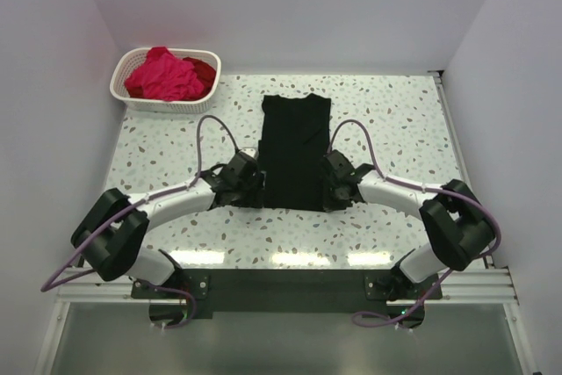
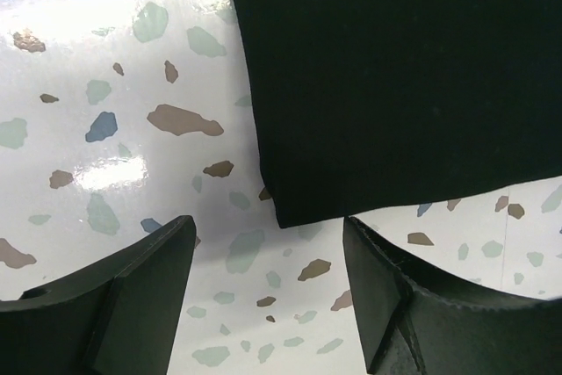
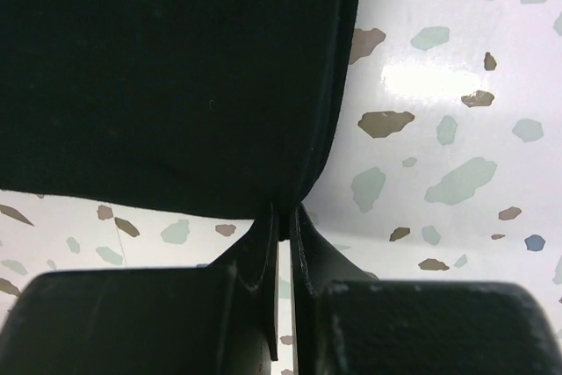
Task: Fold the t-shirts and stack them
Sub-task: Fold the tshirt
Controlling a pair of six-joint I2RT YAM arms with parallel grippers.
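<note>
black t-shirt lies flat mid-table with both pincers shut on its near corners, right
Only the right pincer is shut on a corner of the black t-shirt. The left wrist view shows the left pincer open, not gripping its corner.

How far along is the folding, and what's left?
Done: the black t-shirt lies flat as a narrow strip, sides apparently folded in. In hand: the right claw is shut on its near right corner; the left claw stands open at the near left corner, not gripping. Left: the end fold, plus the pink t-shirt and red t-shirt bundled in the basket. Nothing stacked yet.
</note>
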